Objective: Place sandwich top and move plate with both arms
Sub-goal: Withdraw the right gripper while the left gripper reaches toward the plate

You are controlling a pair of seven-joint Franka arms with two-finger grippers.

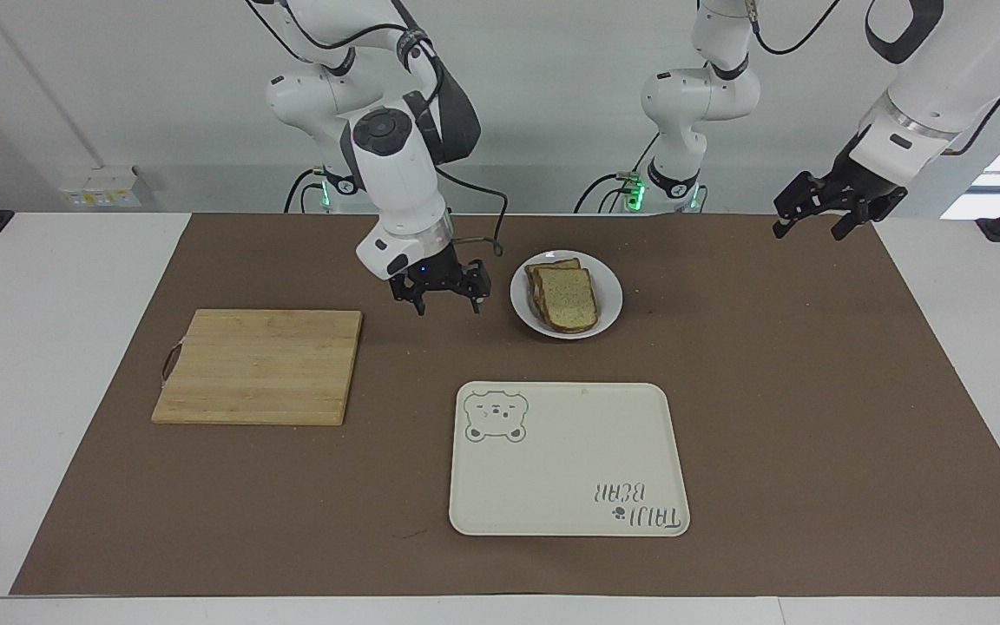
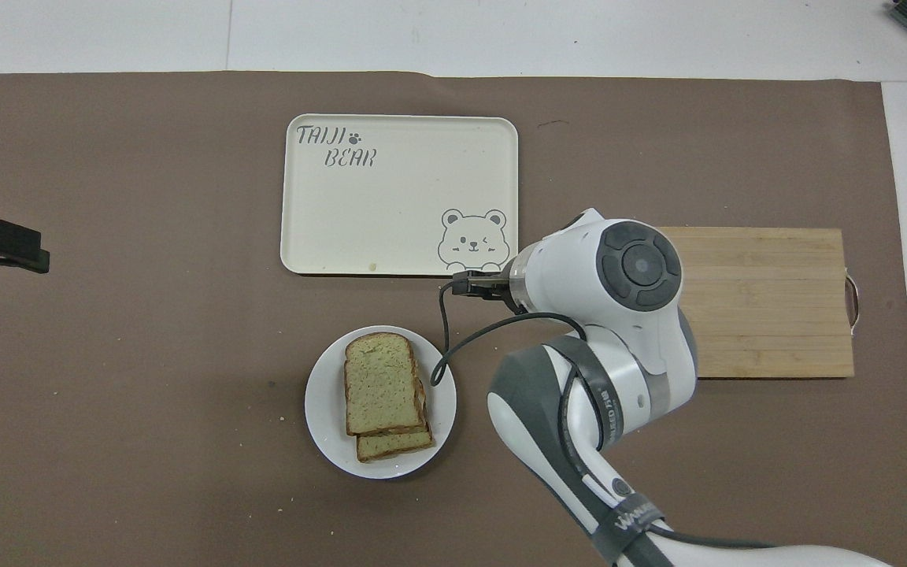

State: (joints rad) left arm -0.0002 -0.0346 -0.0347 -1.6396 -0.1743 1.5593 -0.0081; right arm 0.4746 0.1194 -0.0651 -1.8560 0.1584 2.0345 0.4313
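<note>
Nearby, the tray (image 1: 569, 460) reads "TAIJI BEAR"; both arms' fingers (image 1: 420, 304) (image 1: 838, 227) are spread, empty.

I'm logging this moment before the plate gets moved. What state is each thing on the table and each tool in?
sandwich top: lying flat on the lower slice, shifted slightly off it, released.
plate: on the mat, carrying the stacked bread, untouched.
right tool: open, empty, over the mat between plate and cutting board.
left tool: open, empty, waiting raised over the mat's edge at its own end.
tray: nothing on it.
cutting board: lying flat, nothing on it.
</note>
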